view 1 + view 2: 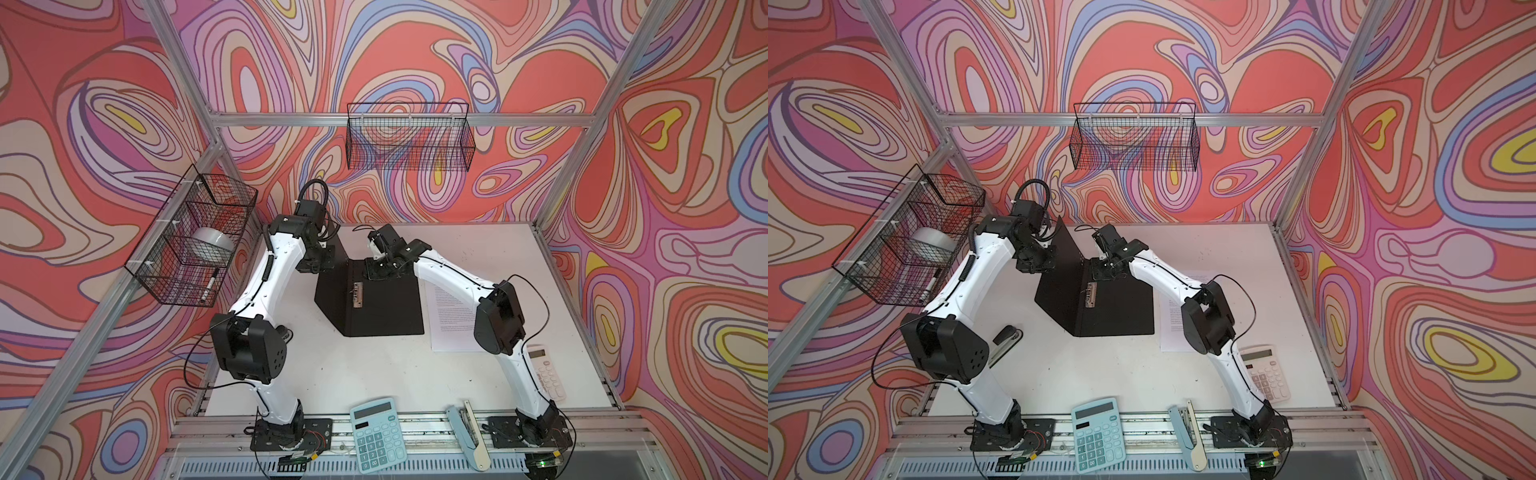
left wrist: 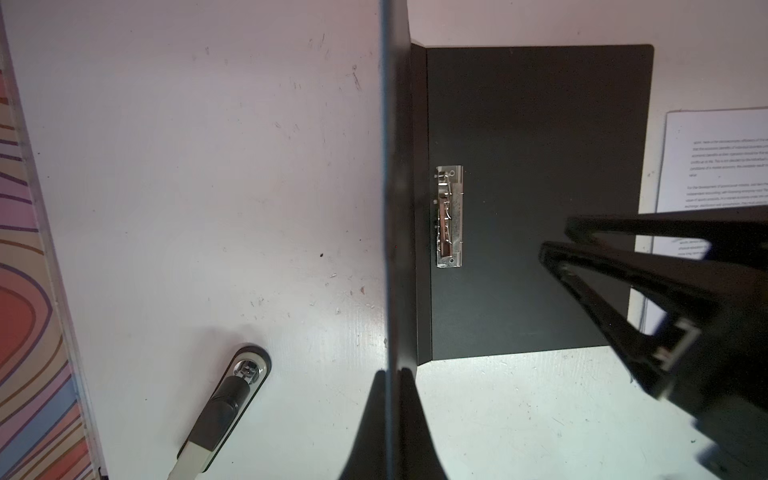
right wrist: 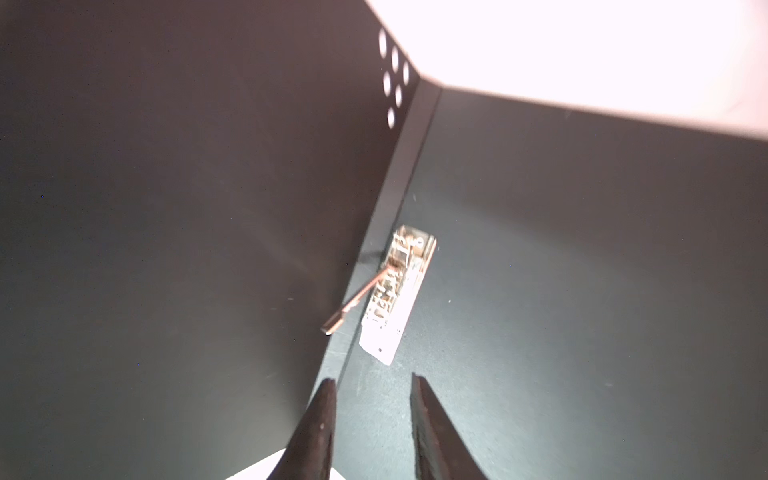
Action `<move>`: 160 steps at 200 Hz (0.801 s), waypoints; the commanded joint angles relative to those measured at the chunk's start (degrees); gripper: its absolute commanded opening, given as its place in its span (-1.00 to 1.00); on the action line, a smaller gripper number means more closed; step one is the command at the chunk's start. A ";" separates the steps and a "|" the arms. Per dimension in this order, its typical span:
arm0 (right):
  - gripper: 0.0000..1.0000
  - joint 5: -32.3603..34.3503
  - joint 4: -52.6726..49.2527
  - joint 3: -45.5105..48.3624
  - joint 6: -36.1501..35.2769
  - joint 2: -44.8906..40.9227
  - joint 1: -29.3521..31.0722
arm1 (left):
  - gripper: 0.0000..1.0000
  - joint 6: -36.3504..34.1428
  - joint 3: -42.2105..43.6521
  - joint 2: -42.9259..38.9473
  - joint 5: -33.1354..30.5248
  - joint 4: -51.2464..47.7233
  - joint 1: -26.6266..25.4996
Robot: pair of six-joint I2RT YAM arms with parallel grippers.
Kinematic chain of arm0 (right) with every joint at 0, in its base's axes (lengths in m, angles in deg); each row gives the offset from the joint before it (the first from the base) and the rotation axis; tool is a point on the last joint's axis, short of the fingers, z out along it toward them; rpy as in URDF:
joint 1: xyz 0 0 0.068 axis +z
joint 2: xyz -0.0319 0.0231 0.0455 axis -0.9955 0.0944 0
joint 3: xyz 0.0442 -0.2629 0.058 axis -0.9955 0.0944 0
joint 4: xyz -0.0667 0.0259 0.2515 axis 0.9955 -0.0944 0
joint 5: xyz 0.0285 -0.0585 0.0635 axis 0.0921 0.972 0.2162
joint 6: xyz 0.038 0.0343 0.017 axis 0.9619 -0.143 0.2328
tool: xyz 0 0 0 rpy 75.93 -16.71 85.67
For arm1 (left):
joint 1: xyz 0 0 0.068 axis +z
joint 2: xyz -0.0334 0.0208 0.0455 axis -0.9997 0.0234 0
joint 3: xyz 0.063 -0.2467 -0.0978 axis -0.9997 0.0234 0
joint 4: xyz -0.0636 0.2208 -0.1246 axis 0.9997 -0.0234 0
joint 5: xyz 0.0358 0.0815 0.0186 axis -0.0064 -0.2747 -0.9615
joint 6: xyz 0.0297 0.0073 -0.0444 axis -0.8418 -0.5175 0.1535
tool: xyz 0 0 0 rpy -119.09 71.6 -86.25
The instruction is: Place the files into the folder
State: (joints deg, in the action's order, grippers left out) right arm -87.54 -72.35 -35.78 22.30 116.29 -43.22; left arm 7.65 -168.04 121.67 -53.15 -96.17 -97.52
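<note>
The folder lies open on the white table, black inside up. Its metal clip has its lever raised. My left gripper is shut on the edge of the left cover and holds it upright. Over the far end of the flat half, my right gripper hovers open and holds nothing. The files, white printed sheets, lie just right of the folder, partly under my right arm.
A teal calculator and a light blue stapler lie at the front edge. A white calculator lies at the right. A black stapler lies left of the folder. Wire baskets hang on the walls.
</note>
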 commanded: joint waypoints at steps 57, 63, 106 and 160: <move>-0.34 -1.38 8.09 18.44 1.19 -6.82 -0.06 | -0.69 -3.04 -0.19 1.77 -3.32 -1.79 2.75; -0.34 -1.49 8.47 19.31 1.44 -6.82 -0.06 | -0.66 -3.09 0.22 1.61 -3.28 -1.61 2.95; -0.34 -1.46 10.31 22.92 2.31 -6.15 -0.10 | -0.45 -4.01 2.22 1.20 -2.68 -0.55 4.36; -0.34 -1.22 10.99 24.38 2.45 -4.83 -0.06 | -0.02 -5.03 6.39 0.88 -3.07 1.88 5.65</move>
State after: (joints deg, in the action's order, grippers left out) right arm -88.93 -62.47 -12.74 24.45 110.47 -43.35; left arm 3.80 -163.51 122.48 -55.31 -95.17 -92.69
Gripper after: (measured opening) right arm 0.331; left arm 0.442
